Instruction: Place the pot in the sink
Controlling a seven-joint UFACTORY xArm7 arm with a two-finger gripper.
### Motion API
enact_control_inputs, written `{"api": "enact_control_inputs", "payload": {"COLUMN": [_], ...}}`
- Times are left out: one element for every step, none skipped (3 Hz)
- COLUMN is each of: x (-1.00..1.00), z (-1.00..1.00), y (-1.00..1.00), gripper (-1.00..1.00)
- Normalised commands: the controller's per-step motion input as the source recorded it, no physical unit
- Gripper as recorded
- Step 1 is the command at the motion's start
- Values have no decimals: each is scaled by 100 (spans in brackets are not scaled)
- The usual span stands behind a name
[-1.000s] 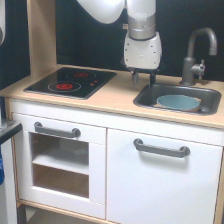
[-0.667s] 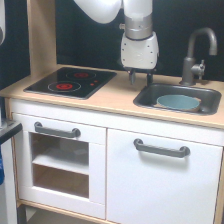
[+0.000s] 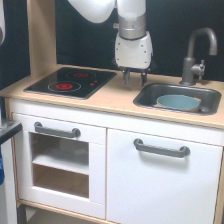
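The light blue-grey pot (image 3: 178, 102) sits inside the dark grey sink (image 3: 150, 97), near the basin's middle in the exterior view. My gripper (image 3: 135, 79) hangs above the wood countertop just past the sink's left rim, to the left of the pot and apart from it. Its two dark fingers (image 3: 127, 78) point down with a gap between them and nothing held. The white arm rises out of the top of the frame.
A black stovetop (image 3: 70, 81) with red rings lies on the countertop's left. A grey faucet (image 3: 196, 56) stands behind the sink. White cabinet doors with grey handles (image 3: 161, 148) are below. A wooden side panel (image 3: 40, 35) rises at the left.
The gripper has moved a little to the left and up, away from the sink. The pot stays in the basin.
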Motion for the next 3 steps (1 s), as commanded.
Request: {"api": "enact_control_inputs", "payload": {"x": [-34,-31,-29], "z": [37,34,31], "y": [-6,-7,-9], "gripper": [100,100,100]}}
